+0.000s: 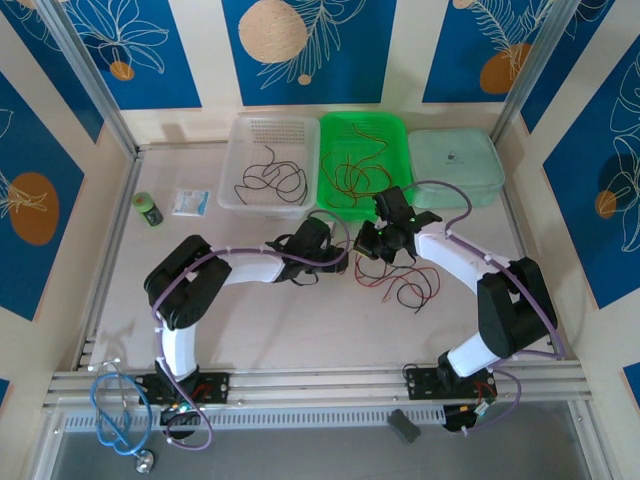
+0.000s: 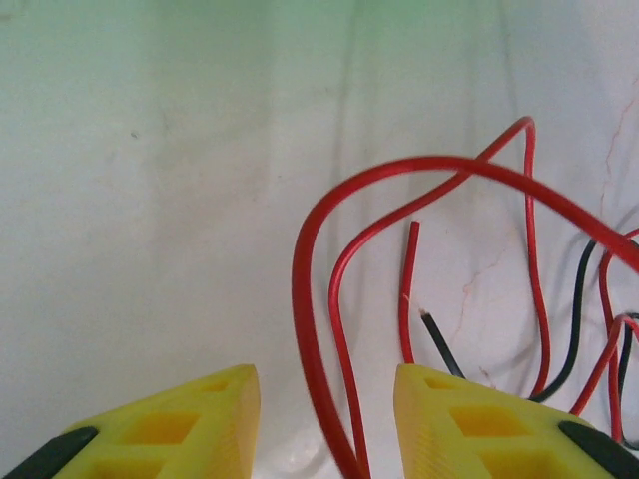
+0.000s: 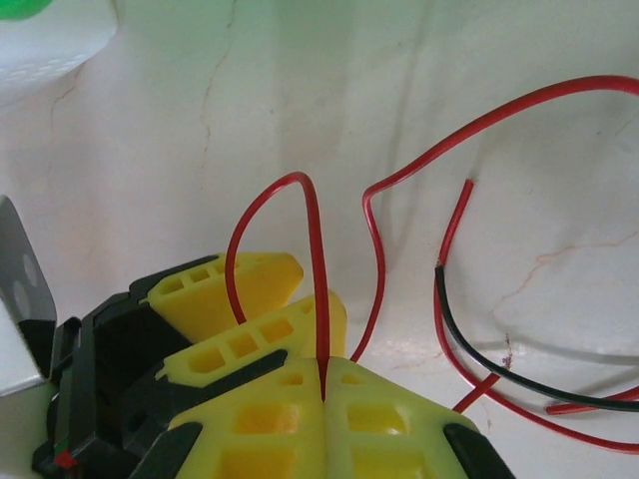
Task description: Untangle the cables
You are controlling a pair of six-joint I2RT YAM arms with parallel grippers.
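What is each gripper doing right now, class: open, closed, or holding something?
Left gripper: open, clamped on nothing.
Right gripper: shut on a red cable.

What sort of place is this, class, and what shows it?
Probably a robot lab's test cell: the left arm and right arm are bolted to a metal rail at the table edge, panel walls enclose the table, and a clear bin and a green bin sit beyond the cables.
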